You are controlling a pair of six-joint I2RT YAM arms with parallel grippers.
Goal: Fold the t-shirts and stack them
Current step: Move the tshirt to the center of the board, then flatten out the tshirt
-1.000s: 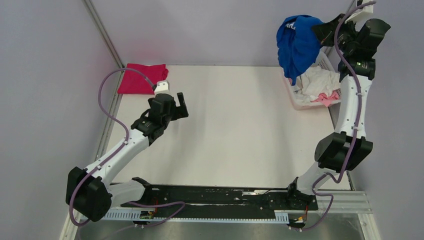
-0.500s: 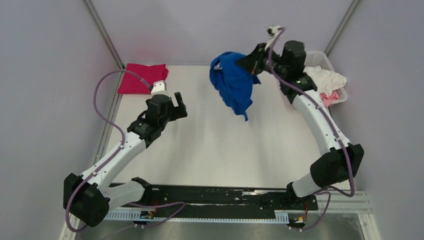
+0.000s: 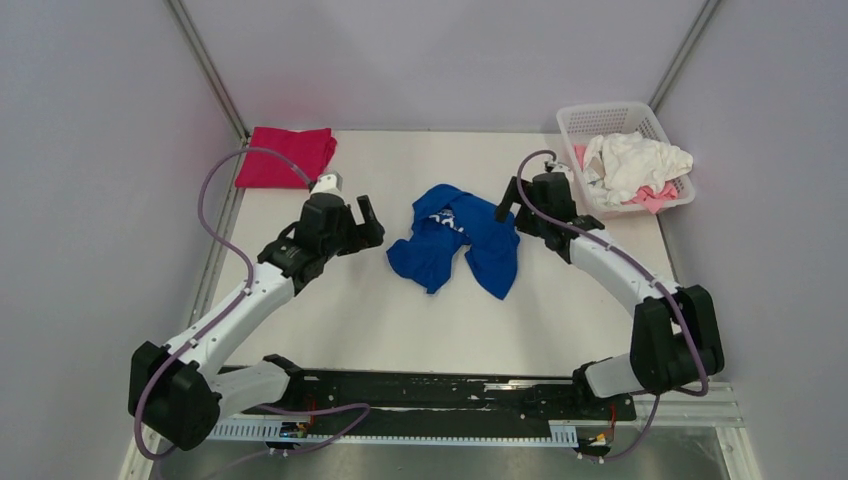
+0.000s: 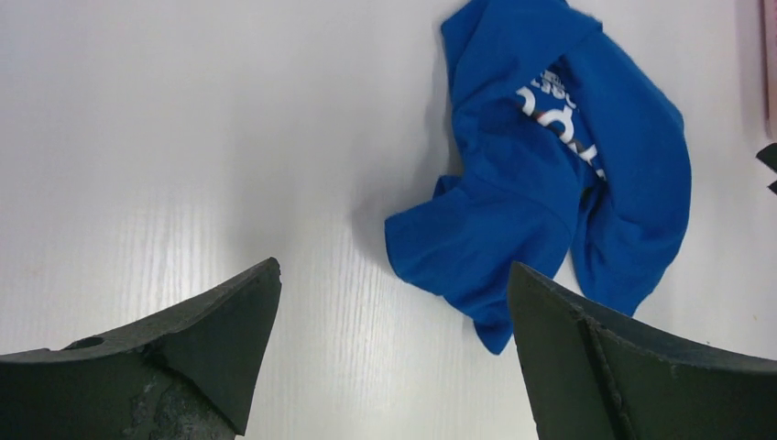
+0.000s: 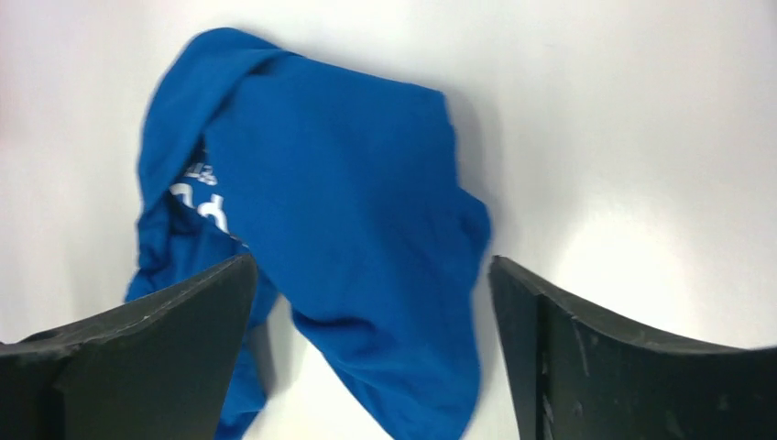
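The royal-blue t-shirt (image 3: pixel 455 240) lies crumpled on the white table's middle, white lettering showing on a fold (image 4: pixel 550 115). My right gripper (image 3: pixel 508 197) hovers at its right edge with jaws open, and the blue cloth (image 5: pixel 348 229) lies loose below them. My left gripper (image 3: pixel 368 222) stands open just left of the shirt, with bare table between its fingers (image 4: pixel 229 321). A magenta t-shirt (image 3: pixel 285 156) lies folded at the far left corner. White (image 3: pixel 635 160) and pale pink (image 3: pixel 650 197) t-shirts sit in the basket.
A white plastic basket (image 3: pixel 600 112) stands at the far right corner of the table (image 3: pixel 400 330). Grey walls close in behind and at both sides. The arms' bases and a black rail (image 3: pixel 430 395) run along the near edge.
My right arm swung the blue t-shirt from above the basket to the table's middle, lowered it and opened its jaws; the shirt now lies loose. The left gripper shifted slightly toward it.
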